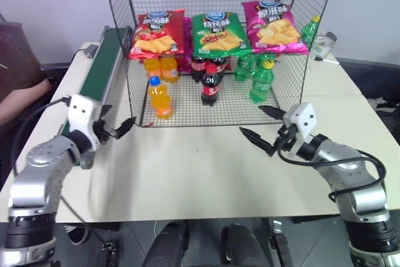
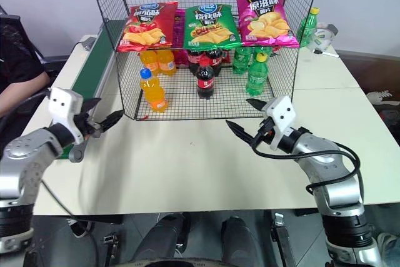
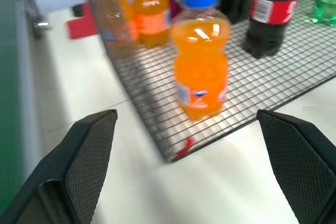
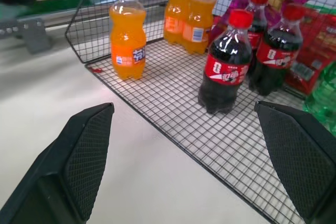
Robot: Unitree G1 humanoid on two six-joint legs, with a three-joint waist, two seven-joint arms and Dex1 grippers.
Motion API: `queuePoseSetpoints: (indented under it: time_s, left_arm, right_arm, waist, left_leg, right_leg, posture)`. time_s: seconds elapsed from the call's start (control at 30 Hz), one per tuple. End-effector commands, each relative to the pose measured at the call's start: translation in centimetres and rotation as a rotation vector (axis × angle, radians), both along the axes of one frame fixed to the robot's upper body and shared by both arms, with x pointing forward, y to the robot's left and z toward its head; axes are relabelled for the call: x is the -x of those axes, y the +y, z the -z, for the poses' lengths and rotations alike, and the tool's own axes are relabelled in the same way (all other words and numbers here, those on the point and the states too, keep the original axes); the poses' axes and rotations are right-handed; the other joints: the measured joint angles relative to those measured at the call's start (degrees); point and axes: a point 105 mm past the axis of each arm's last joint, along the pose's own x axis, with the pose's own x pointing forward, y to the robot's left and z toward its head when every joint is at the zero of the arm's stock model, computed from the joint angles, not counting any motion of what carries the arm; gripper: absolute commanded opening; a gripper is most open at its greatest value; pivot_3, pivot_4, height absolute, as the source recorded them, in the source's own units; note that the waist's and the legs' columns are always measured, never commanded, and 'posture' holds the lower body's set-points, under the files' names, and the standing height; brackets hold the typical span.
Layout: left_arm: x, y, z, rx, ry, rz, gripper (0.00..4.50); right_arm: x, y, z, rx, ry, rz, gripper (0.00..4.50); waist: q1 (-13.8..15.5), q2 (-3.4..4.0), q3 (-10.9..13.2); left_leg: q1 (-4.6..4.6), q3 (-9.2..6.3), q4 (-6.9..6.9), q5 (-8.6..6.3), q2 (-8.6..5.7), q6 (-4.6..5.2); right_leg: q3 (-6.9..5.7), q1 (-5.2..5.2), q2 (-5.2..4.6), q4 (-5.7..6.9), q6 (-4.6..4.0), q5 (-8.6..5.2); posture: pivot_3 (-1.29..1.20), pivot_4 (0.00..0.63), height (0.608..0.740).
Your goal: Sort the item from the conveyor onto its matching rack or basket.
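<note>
The orange bottle [image 1: 160, 98] stands upright at the rack's [image 1: 119, 23] front edge, at 1 o'clock from the wide-open, empty left gripper [image 1: 117, 130], so any sideways sweep there could topple it off.

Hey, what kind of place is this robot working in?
Probably a lab mock-up of a shop sorting station: a conveyor belt beside a white table, and a wire rack stocked with soda bottles and chip bags.
</note>
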Motion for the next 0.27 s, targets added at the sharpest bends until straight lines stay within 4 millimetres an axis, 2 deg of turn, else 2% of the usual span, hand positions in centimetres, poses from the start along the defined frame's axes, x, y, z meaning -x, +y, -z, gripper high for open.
queuePoseSetpoints:
  time_s: [0.03,0.27]
  left_arm:
    - [0.72,0.26,-1.04,-0.006,-0.024,0.011,4.45]
    - [1.12,-0.08,-0.39,-0.018,-0.015,0.021,4.45]
  right_arm:
    - [0.13,-0.83,-0.69,0.007,-0.023,-0.012,4.50]
    - [-0.06,-1.32,-0.48,0.021,-0.022,-0.006,4.50]
  waist:
    - [0.0,0.00,0.0]
    - [0.0,0.00,0.0]
  left_leg:
    - [0.00,0.00,0.01,0.00,0.00,0.00]
    - [-0.01,0.01,-0.02,0.00,0.02,0.00]
  right_leg:
    - [0.00,0.00,0.00,-0.05,-0.01,0.00]
    - [0.04,0.00,-0.01,-0.07,0.00,0.00]
  posture:
    - [0.00,0.150,0.740]
    - [0.00,0.150,0.740]
